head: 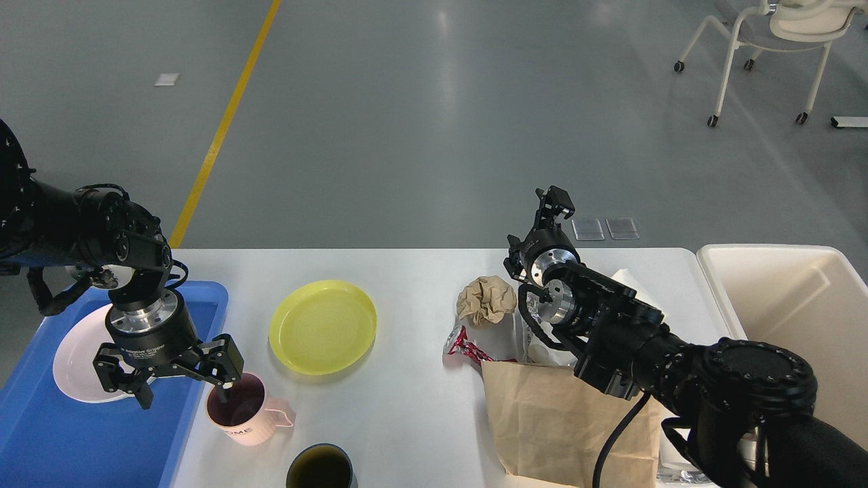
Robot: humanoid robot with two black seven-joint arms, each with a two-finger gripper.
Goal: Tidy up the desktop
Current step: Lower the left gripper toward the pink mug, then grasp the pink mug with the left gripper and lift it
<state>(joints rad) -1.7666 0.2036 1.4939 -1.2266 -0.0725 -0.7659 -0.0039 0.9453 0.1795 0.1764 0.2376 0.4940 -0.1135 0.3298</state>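
At the near edge of the white desktop (407, 407) stands a dark green cup (320, 466), cut off by the bottom of the view, and to its right lies a creased brown paper bag (542, 420). Just behind the cup sits a pink mug (239, 410), handle to the right. The left gripper (182, 396) hangs over it with its fingers spread wide, one fingertip above the mug's opening, the other over the blue tray (61, 434) that lies at the desktop's left end. A white plate (78, 362) rests in that tray. Farther back lie a yellow plate (323, 327), a red-and-white wrapper (464, 350) and a crumpled ball of brown paper (485, 299). The right gripper (555, 202) is raised past the far edge; its fingers are parted wide. A cream bin (786, 305) stands at the right end, and a white chair (773, 41) on the grey floor beyond.
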